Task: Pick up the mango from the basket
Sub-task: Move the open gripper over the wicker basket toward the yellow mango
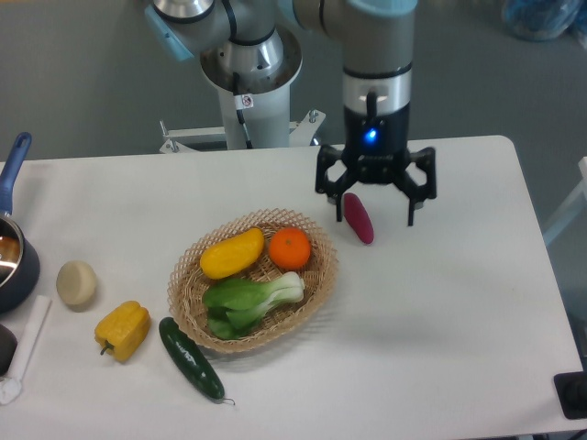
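Here, a white table (440, 312) is seen from above, with things described from left to right. At the far left edge sits a dark blue pot (13, 261) with a blue handle pointing up and away. Just to its right lies a pale, round beige object (76, 283), and below that a blocky yellow bell pepper (122, 330). Next comes a dark green cucumber (191, 358), lying at a slant and touching the lower left rim of the basket (188, 316), a shallow round wicker one near the middle of the table. Inside the basket, the mango (232, 253) lies in the upper left part, smooth and yellow, tilted up to the right. Just beside it on the right sits a round orange (290, 247), and below both lies a leafy green bok choy (248, 298). To the right of the basket, apart from it, a dark red oblong vegetable (357, 217) rests on the table. Directly above this vegetable hangs the arm's tool (375, 206), its two black fingers spread wide apart and holding nothing, a blue light glowing on the wrist above.
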### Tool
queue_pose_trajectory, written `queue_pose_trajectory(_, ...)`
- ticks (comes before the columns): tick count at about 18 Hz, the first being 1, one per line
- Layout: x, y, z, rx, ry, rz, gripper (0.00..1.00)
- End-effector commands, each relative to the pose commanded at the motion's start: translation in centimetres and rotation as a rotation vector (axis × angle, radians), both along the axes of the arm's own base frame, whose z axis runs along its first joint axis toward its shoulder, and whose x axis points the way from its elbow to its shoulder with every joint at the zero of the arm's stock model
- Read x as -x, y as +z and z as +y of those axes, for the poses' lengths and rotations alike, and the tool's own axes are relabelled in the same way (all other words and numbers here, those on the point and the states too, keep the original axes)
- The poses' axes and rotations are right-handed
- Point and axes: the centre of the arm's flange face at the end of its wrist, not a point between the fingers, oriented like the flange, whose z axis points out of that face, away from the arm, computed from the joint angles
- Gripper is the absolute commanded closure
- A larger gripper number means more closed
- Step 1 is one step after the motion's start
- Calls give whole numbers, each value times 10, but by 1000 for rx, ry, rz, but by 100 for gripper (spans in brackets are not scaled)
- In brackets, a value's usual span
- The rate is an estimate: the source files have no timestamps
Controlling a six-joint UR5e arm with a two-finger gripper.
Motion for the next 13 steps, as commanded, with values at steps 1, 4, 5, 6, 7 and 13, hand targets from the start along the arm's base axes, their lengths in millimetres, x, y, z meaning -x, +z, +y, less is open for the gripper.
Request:
queue_pose_trajectory(1,-9,-6,5,7,-18,-10,0)
queue_pose_trajectory(4,-34,-32,15,41,-59,-51,0)
queue_pose_trajectory(5,-43,-41,18,59,-79,-60,0)
queue_pose_trajectory(6,-53,-50,22,93,-107,-52,0)
queue_pose_trajectory(7,-59,-57,26,133,-142,-33,0)
queue_pose_trajectory(13,-97,-94,56,223,-316,-31,0)
